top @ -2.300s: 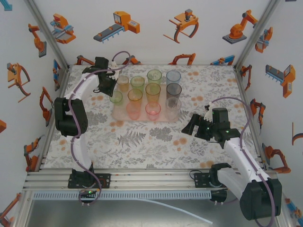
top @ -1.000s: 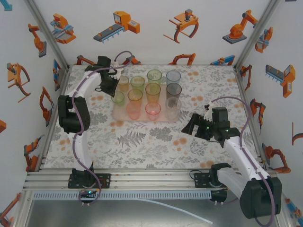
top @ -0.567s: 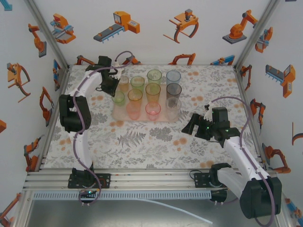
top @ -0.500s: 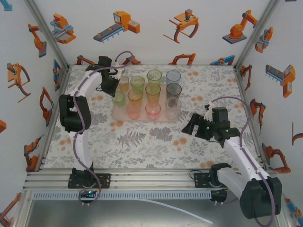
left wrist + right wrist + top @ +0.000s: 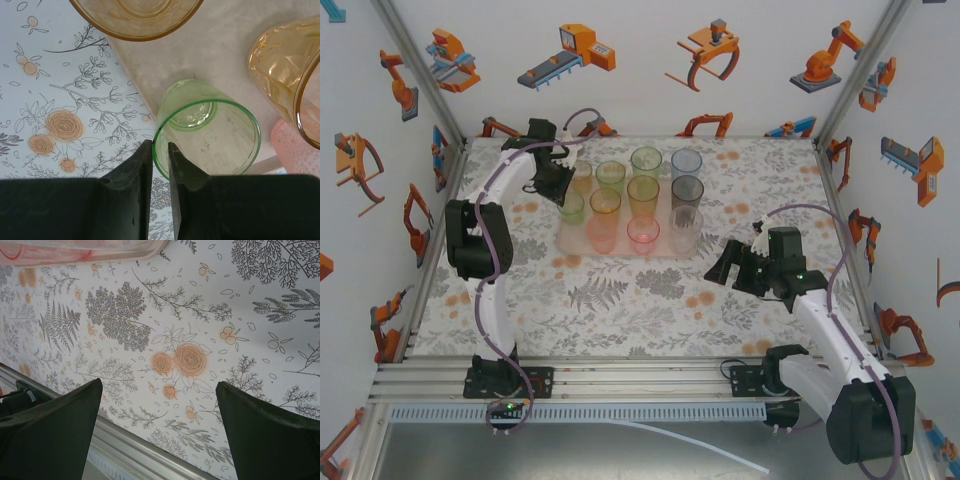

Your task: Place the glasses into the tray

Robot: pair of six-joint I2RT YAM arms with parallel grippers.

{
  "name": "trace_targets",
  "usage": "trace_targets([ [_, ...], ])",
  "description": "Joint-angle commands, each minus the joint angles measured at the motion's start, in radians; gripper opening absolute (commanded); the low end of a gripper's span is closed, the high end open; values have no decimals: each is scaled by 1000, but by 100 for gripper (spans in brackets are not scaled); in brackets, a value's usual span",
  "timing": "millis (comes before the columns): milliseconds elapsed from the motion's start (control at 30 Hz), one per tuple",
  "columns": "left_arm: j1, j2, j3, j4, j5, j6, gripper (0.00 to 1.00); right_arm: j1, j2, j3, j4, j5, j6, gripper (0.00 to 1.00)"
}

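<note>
Nearly done: every glass I can see stands in the tray.

From above I count eleven glasses (image 5: 643, 192), upright in rows on the pale pink tray (image 5: 622, 249), each one inside its low rim. The green tumbler (image 5: 207, 132) is the one in hand: it stands at the tray's left edge, its base on the tray just inside the rim. My left jaws are narrow and straddle its near wall, one finger inside the mouth and one outside; I cannot tell whether they pinch the wall or only bracket it. My right jaws are wide and empty, over the floral surface (image 5: 620, 300) near the tray's near right corner. I judge that what is left is to free this tumbler and lift away without tipping it.
</note>
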Motion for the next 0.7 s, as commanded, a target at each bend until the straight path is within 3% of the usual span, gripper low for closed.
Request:
trace_targets([
  [0, -6, 7, 36, -31, 8, 3, 26, -2, -22, -9, -6, 6, -17, 85],
  [367, -6, -18, 29, -24, -7, 9, 35, -2, -30, -14, -7, 23, -16, 85],
  [667, -5, -59, 24, -34, -11, 15, 56, -2, -11, 1, -28, 137, 0, 85],
])
